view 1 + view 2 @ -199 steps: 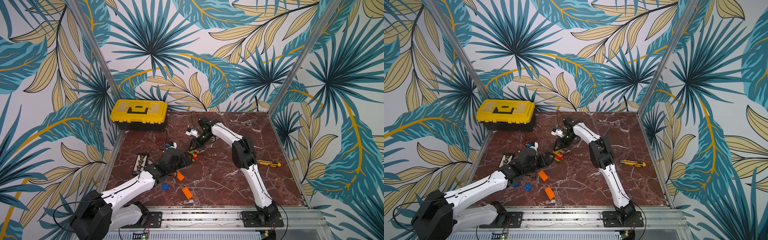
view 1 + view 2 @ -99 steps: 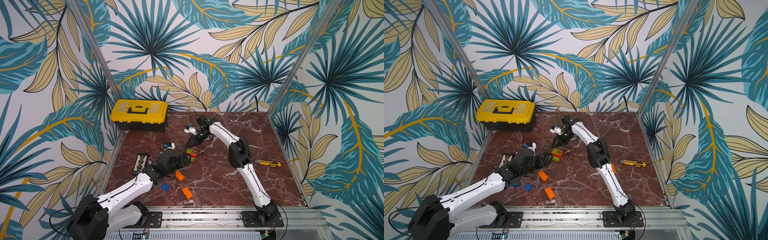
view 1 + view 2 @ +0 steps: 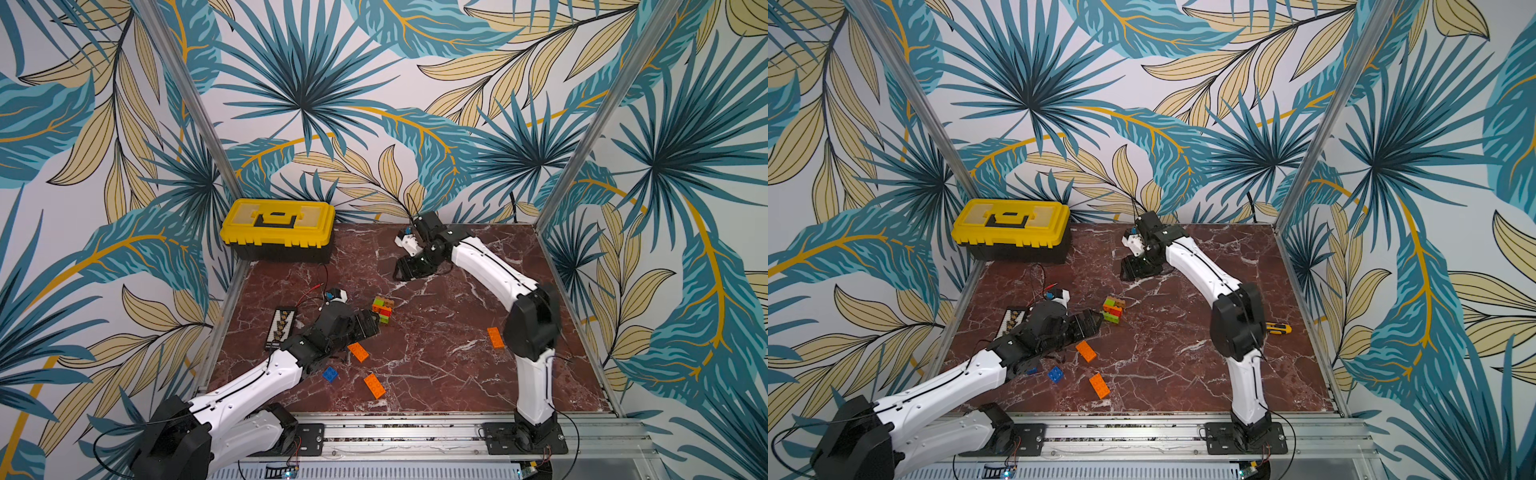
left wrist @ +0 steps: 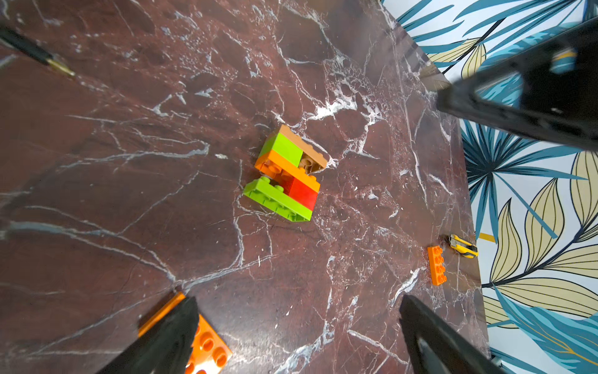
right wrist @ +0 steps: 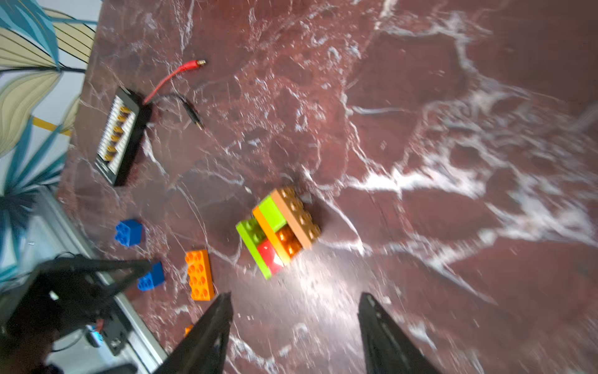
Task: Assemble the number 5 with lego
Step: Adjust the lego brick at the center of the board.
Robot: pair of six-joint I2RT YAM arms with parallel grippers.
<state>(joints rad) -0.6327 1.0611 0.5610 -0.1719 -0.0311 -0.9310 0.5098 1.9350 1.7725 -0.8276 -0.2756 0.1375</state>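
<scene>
A joined lego cluster (image 3: 383,309) (image 3: 1114,309) of lime green, orange, red and tan bricks lies on the marble table, free of both grippers. My left gripper (image 3: 372,324) (image 4: 297,301) stands wide open and empty just short of the cluster (image 4: 286,175); one finger (image 4: 181,323) overlaps a loose orange brick (image 4: 210,346). My right gripper (image 3: 401,270) (image 5: 294,296) hangs open and empty beyond the cluster (image 5: 278,231), toward the back wall. Loose lego lies in front: orange bricks (image 3: 358,352) (image 3: 374,385) (image 3: 495,336) and a blue brick (image 3: 330,374).
A yellow toolbox (image 3: 278,228) stands at the back left. A black strip with yellow marks (image 3: 282,328) and red and black leads (image 5: 174,76) lie by the left edge. A yellow utility knife (image 3: 1278,329) lies near the right edge. A second blue brick (image 5: 152,277) lies beside the orange one.
My right gripper has let go of the cluster, opened and drawn back toward the rear wall. The cluster now lies alone on the table. The left gripper has stayed open.
</scene>
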